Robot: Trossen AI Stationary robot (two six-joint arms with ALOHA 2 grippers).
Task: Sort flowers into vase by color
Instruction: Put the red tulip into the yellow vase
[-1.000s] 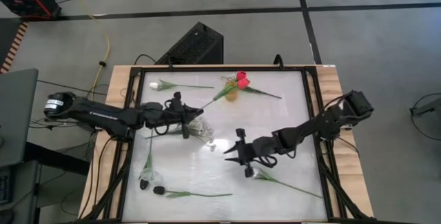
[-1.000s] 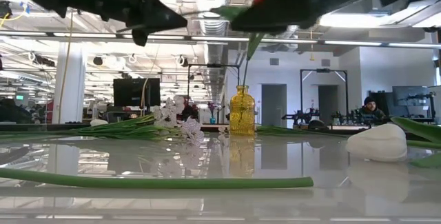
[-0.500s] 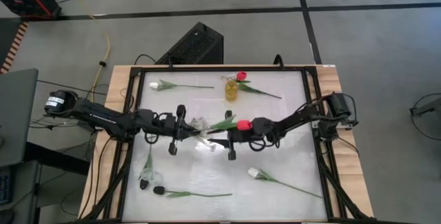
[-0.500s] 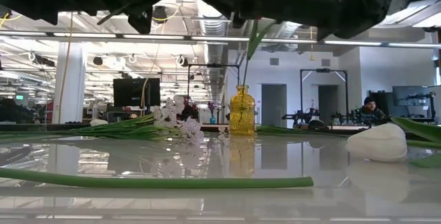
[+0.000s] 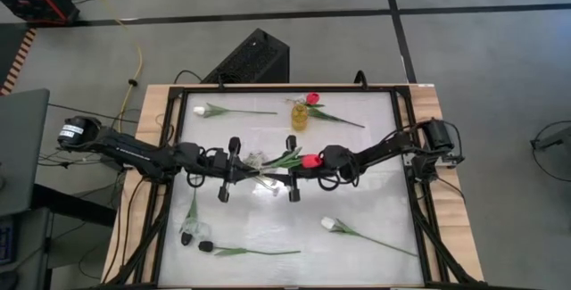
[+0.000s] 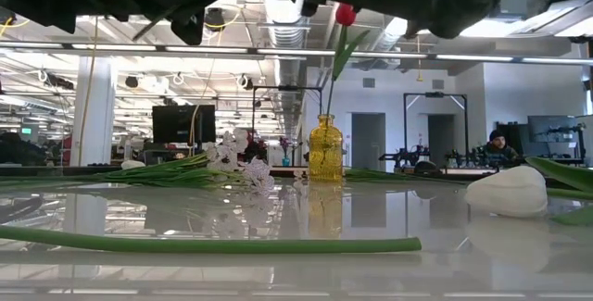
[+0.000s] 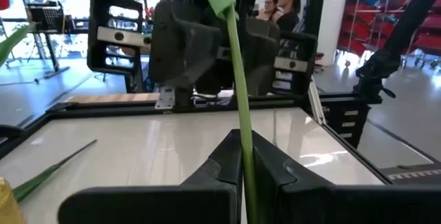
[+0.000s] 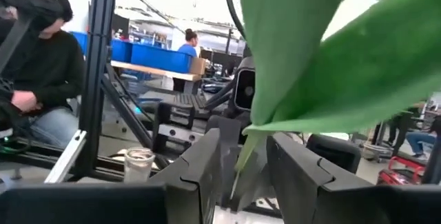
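Mid-table, nose to nose: left gripper (image 5: pixel 234 169) clamped shut on the stem of a red tulip (image 5: pixel 310 160), stem (image 7: pixel 238 107) running straight up between its closed fingers (image 7: pixel 222 172). Right gripper (image 5: pixel 291 167) facing it, fingers (image 8: pixel 204 165) parted with stem and a broad leaf (image 8: pixel 324 58) between them (touching or not, cannot tell). Red bud just behind right jaws. Vase (image 5: pixel 299 117) beyond both, another red bloom (image 5: pixel 312 99) beside it. White tulip (image 5: pixel 332 225) lying nearer, apart.

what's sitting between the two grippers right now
In the high view, a red tulip spans the gap: its stem is clamped in the left gripper and runs between the right gripper's parted fingers.
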